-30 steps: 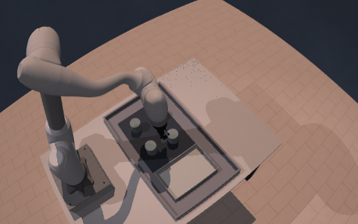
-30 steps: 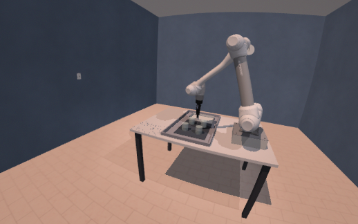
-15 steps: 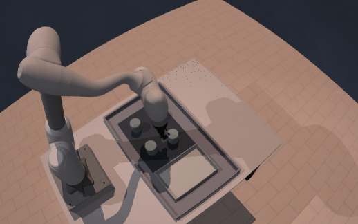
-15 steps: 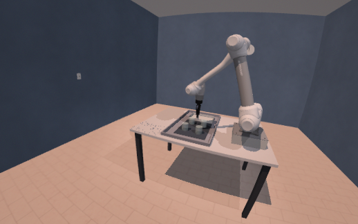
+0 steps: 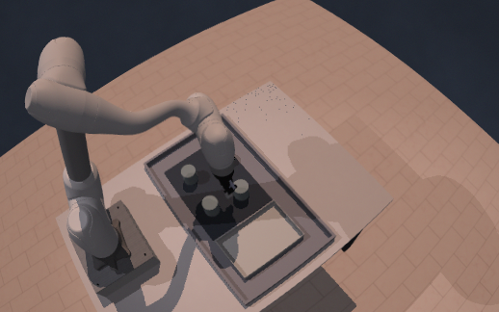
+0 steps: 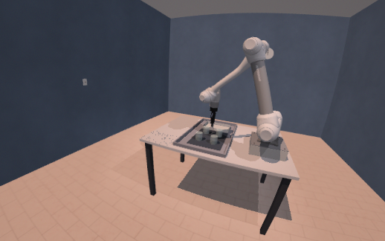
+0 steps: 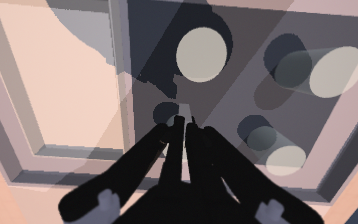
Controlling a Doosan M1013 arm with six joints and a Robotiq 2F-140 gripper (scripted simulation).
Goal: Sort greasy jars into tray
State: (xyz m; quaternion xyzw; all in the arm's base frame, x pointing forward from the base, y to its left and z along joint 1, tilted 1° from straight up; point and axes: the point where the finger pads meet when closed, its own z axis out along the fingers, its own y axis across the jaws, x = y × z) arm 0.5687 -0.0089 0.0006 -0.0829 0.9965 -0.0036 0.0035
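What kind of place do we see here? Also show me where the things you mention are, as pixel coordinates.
Probably a robot test room: an arm (image 5: 91, 108) (image 6: 263, 87) bolted to a table (image 5: 347, 193) (image 6: 238, 158), jars (image 5: 210, 205) (image 6: 214, 139) (image 7: 201, 54) under its gripper (image 5: 232, 187) (image 6: 212, 126) (image 7: 183, 111), and plain blue walls (image 6: 223, 45).

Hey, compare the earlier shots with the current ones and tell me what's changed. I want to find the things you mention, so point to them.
Nothing visibly changed. The arm (image 5: 217, 144) (image 6: 230, 76) stays bent over the mat (image 5: 179, 179), with the claw (image 5: 231, 185) (image 6: 212, 126) near the same jar (image 5: 241, 187). The jars in view and the tray (image 5: 245, 277) are where they were.
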